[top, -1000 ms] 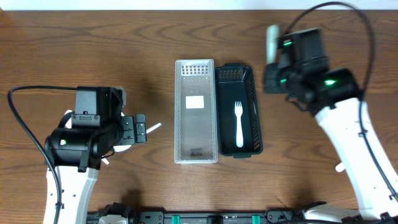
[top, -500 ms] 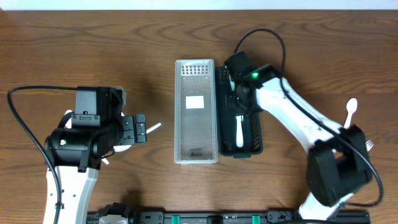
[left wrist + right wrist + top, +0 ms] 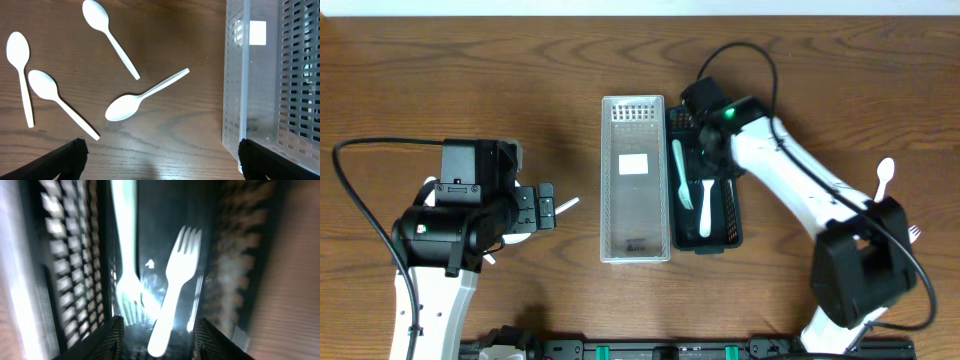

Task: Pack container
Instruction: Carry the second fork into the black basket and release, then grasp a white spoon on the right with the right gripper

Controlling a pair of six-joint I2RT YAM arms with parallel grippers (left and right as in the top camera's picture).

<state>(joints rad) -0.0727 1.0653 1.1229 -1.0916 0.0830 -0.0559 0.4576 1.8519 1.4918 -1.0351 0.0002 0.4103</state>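
A black slotted basket [image 3: 732, 200] stands right of a clear slotted container [image 3: 635, 180]. Two white forks lie in the basket: one by the left wall [image 3: 680, 175], one in the middle [image 3: 705, 208]. My right gripper [image 3: 708, 155] hovers over the basket's far half, open and empty. In the right wrist view both forks [image 3: 125, 255] [image 3: 175, 290] lie just beyond its fingers [image 3: 112, 340]. My left gripper [image 3: 555, 208] is open and empty, left of the clear container. In the left wrist view, white spoons [image 3: 142, 97] lie on the wood ahead of it.
Several spoons lie spread left of the clear container [image 3: 240, 100], such as one [image 3: 107, 35] and another [image 3: 60, 102]. A white spoon [image 3: 885, 178] and a fork tip [image 3: 915, 232] lie at the table's right, by my right arm's base.
My right arm swung from the back right to over the black basket. A second fork now lies in the basket beside the first. The left arm has not moved.
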